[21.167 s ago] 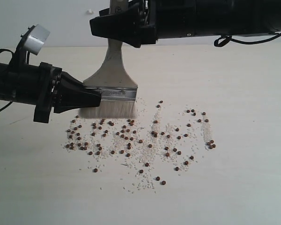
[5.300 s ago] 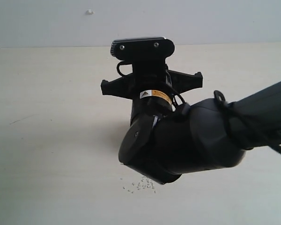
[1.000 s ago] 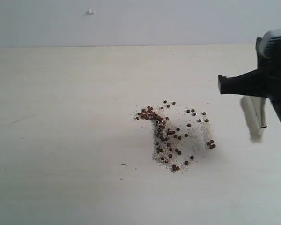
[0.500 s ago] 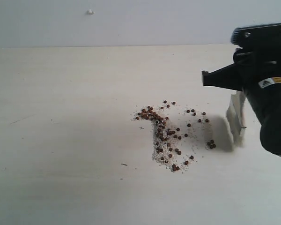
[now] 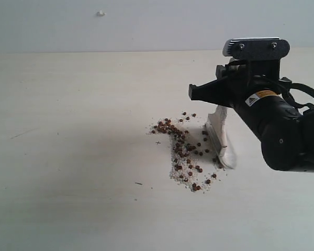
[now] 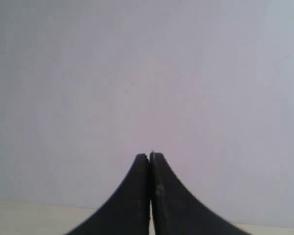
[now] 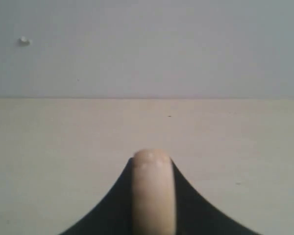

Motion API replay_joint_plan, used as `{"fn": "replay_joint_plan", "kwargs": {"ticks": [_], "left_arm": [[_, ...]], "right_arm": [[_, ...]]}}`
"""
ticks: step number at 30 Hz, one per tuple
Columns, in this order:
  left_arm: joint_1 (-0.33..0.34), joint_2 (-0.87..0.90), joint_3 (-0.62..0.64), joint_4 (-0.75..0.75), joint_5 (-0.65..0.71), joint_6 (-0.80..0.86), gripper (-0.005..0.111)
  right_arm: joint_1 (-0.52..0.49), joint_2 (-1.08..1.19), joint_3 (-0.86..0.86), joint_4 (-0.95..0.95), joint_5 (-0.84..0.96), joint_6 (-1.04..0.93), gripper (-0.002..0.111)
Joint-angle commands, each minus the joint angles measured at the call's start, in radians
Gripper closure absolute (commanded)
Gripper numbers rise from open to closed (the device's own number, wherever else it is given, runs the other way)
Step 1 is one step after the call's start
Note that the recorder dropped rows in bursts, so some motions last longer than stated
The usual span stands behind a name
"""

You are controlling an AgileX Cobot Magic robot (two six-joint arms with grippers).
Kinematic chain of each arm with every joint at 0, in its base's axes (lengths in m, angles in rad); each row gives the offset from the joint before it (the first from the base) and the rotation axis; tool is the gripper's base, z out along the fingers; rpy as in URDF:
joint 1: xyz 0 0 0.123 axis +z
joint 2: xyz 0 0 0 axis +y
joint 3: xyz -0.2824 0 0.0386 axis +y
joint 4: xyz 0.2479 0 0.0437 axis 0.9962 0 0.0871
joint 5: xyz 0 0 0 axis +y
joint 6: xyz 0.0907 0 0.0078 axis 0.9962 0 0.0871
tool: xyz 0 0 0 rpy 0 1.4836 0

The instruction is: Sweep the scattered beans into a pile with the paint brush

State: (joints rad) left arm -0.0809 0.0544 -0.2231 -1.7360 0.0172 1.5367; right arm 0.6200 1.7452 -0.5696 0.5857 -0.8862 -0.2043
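Currently: right hand clamped on paint brush handle, bristles down on table at right edge of loosely bunched beans; left hand closed, empty.

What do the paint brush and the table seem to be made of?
Paint brush: smooth, pale cream handle with slight sheen, wood or plastic, cannot tell; off-white bristles look like soft fibre. Table: flat matt beige surface, possibly laminate or painted wood.

The paint brush is blurred, its handle hidden behind the right arm.
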Motion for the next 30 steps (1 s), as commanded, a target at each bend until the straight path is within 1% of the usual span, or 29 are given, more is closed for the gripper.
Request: {"fn": "replay_joint_plan", "kwargs": {"ticks": [1, 10, 16, 18, 19, 22, 25, 27, 28, 30], "left_arm": [[0.002, -0.001, 0.004, -0.008, 0.002, 0.003, 0.107], [0.002, -0.001, 0.004, -0.008, 0.002, 0.003, 0.107], [0.002, -0.001, 0.004, -0.008, 0.002, 0.003, 0.107], [0.002, -0.001, 0.004, -0.008, 0.002, 0.003, 0.107], [0.002, -0.001, 0.004, -0.008, 0.002, 0.003, 0.107], [0.002, -0.001, 0.004, -0.008, 0.002, 0.003, 0.107], [0.002, -0.001, 0.004, -0.008, 0.002, 0.003, 0.107], [0.002, -0.001, 0.004, -0.008, 0.002, 0.003, 0.107], [0.002, -0.001, 0.004, -0.008, 0.002, 0.003, 0.107], [0.002, -0.001, 0.004, -0.008, 0.002, 0.003, 0.107]], "right_arm": [[-0.003, 0.014, 0.001, -0.063, 0.065, 0.077, 0.108], [-0.003, -0.041, 0.001, -0.048, 0.081, -0.012, 0.108], [-0.003, -0.203, 0.003, 0.109, 0.088, -0.215, 0.108], [-0.003, -0.253, 0.003, 0.109, 0.099, -0.244, 0.108], [-0.003, -0.3, 0.003, 0.124, 0.099, -0.302, 0.108], [-0.013, -0.349, 0.003, 0.193, 0.065, -0.451, 0.108], [-0.064, -0.371, 0.003, 0.248, 0.072, -0.574, 0.108], [-0.165, -0.371, 0.003, 0.281, 0.091, -0.637, 0.108], [-0.195, -0.371, 0.003, 0.284, 0.099, -0.642, 0.108], [-0.291, -0.366, 0.003, 0.269, 0.108, -0.646, 0.108]]}}
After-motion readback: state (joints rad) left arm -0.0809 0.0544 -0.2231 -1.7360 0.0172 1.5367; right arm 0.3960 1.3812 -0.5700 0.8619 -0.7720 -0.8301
